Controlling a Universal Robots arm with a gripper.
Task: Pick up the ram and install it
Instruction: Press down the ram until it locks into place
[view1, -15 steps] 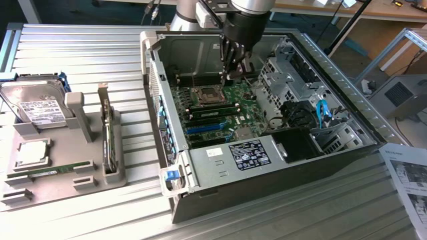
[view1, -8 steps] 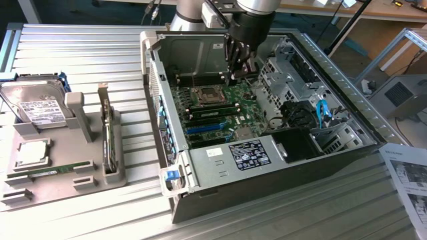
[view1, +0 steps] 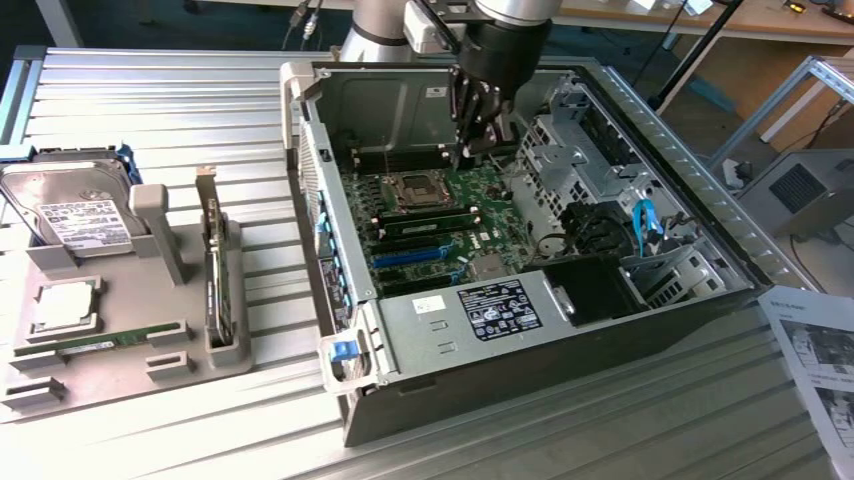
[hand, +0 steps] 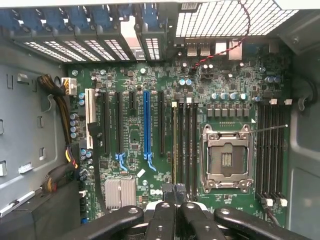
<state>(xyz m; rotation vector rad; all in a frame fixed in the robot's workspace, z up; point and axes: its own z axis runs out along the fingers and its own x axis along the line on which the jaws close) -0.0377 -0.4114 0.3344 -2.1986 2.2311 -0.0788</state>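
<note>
Black-fingered, the hand is pinched shut, apparently empty, above one end of the green ram, which stands in a memory slot just beside the CPU socket. Uneven pressing could leave the ram half-seated or scrape the socket.

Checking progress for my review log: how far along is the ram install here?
Done, it seems: a green ram stands in a slot beside the socket; whether it is latched I cannot tell. In hand: the pincer is shut, well above the slots, with nothing clearly in it. Left: perhaps the final seating. Another green stick lies on the tray.
</note>
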